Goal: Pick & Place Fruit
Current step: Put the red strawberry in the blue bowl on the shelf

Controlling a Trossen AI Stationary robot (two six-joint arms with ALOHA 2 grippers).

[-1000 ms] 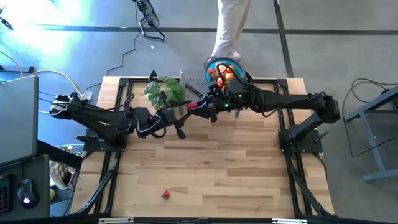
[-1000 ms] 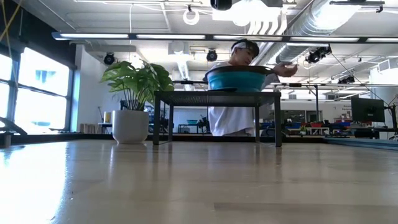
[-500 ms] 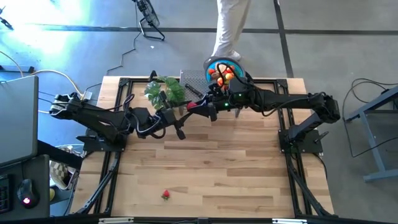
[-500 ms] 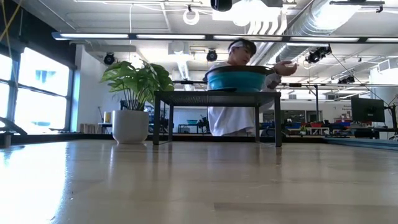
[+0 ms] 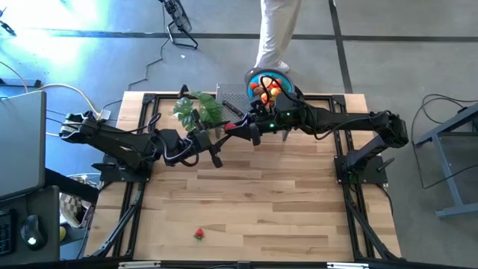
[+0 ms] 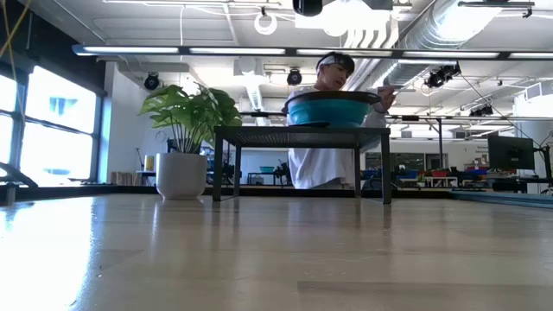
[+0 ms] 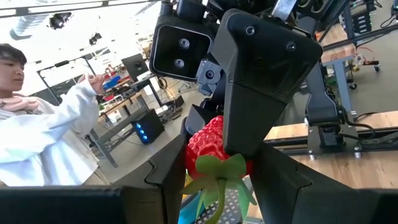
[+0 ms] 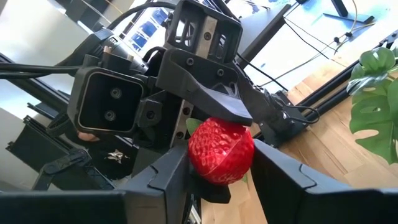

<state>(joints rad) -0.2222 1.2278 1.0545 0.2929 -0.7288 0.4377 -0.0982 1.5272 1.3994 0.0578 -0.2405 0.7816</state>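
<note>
**Fingers of both grippers meet on one strawberry beside the plant**

Fingers (image 7: 168,180) of the left gripper (image 5: 218,142) sit on either side of a red strawberry (image 8: 221,151), and the right gripper (image 5: 240,128) has its own fingers (image 8: 171,180) pressed against the same fruit from the opposite side. Both grippers are narrowed onto it, held in the air just beside the leafy plant (image 5: 199,109). A blue bowl (image 5: 267,84) with more fruit sits on a dark stand (image 6: 298,134) on the plant's other side from the left arm. A second strawberry (image 5: 199,234) lies on the table (image 5: 299,217), well apart from the plant. A person (image 6: 333,112) stands behind the bowl.
</note>
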